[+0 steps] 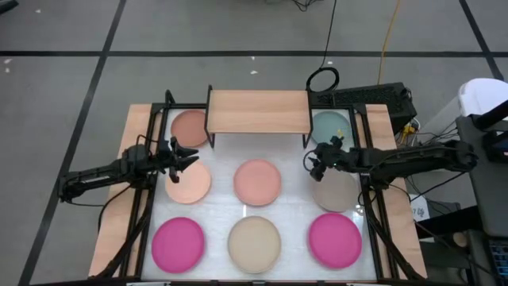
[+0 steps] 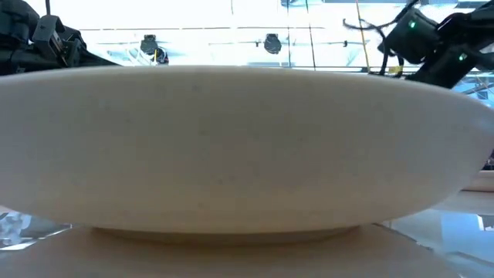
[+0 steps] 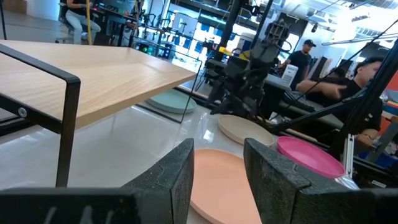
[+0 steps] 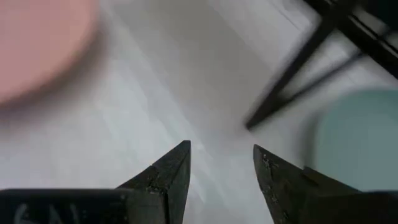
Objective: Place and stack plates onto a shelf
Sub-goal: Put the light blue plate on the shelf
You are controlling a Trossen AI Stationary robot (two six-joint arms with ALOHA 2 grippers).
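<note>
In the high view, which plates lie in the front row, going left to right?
Magenta plate → beige plate → second magenta plate.

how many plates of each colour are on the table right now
magenta plates: 2 (second at)
pink plate: 1
peach plate: 1
beige plate: 1
brownish-red plate: 1
taupe plate: 1
pale teal plate: 1
total: 8 plates, none yet on the shelf
</note>
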